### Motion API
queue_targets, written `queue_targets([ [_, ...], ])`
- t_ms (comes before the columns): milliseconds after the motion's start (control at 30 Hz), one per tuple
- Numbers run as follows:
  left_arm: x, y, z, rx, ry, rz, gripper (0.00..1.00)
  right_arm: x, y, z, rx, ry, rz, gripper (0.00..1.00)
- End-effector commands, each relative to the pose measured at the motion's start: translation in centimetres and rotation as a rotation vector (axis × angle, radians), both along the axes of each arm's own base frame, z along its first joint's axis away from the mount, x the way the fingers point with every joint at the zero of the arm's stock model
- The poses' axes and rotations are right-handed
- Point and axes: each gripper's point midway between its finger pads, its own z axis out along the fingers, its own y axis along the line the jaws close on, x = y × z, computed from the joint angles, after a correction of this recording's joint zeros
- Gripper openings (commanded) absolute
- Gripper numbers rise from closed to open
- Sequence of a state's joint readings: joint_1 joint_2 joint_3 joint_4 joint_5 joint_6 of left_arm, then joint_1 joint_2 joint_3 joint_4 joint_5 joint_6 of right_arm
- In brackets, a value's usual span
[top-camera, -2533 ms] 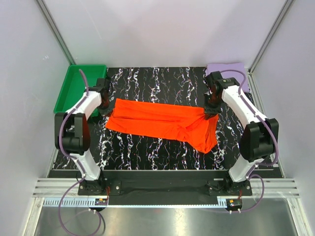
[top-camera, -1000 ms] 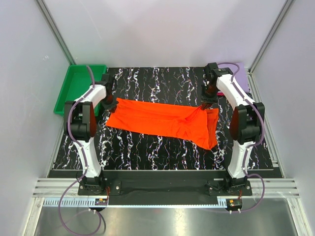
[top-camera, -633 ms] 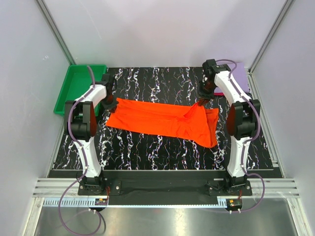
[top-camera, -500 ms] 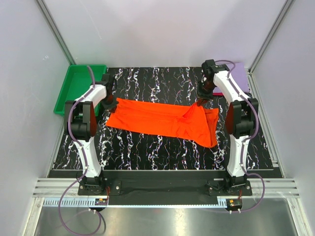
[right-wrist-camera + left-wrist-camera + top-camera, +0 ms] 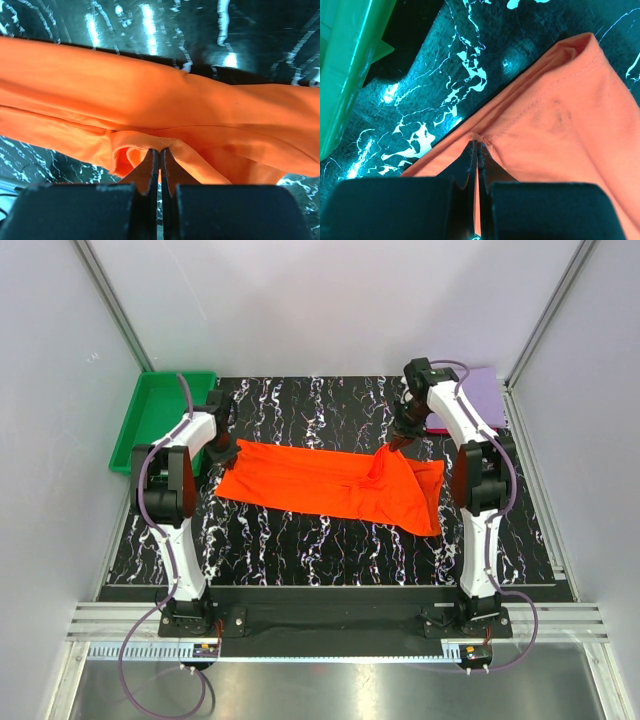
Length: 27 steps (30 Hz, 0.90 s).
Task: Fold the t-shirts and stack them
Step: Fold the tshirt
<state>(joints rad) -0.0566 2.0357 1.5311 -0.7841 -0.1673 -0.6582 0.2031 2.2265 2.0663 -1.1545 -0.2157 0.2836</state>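
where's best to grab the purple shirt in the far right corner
Probably its left edge, coming down from above on the table's open side. The lavender t-shirt lies flat and looks folded in the corner, with enclosure walls close behind and to its right, so those sides look cramped.

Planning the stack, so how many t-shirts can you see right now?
3. The orange-red t-shirt lies spread mid-table; the lavender t-shirt sits at the far right corner; a crimson-pink sliver shows at its near edge, mostly hidden.

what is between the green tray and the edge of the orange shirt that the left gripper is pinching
Only bare black marbled tabletop lies between the green tray and the orange shirt, seen plainly in the left wrist view.
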Motion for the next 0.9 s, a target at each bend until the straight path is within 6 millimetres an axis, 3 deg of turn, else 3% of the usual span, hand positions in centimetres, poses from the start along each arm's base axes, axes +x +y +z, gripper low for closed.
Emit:
queue_targets([
  [0,1.1,-0.1,1.2,-0.012,-0.049,-0.008,0.0,0.1,2.1,0.3,0.048,-0.004,0.041,0.0],
  [167,1.0,-0.1,1.4,-0.012,-0.053,-0.013,0.0,0.3,2.9,0.0,0.068,-0.003,0.054,0.0],
  [467,0.8,0.0,1.6,-0.01,-0.052,-0.02,0.0,-1.1,7.3,0.0,0.138,0.004,0.166,0.0],
  [600,0.7,-0.1,1.5,-0.015,-0.053,-0.023,0.0,-0.5,6.9,0.2,0.107,-0.01,0.162,0.0],
  [767,0.6,-0.2,1.7,-0.018,-0.057,-0.035,0.0,0.3,4.2,0.4,-0.018,-0.055,0.132,0.0],
  [800,0.5,-0.2,1.9,-0.018,-0.06,-0.039,0.04,-0.1,3.5,0.2,-0.04,-0.044,0.126,0.0],
  [867,0.1,0.0,1.9,-0.009,-0.063,-0.037,0.27,-0.2,3.2,0.2,-0.052,-0.046,0.127,0.0],
])
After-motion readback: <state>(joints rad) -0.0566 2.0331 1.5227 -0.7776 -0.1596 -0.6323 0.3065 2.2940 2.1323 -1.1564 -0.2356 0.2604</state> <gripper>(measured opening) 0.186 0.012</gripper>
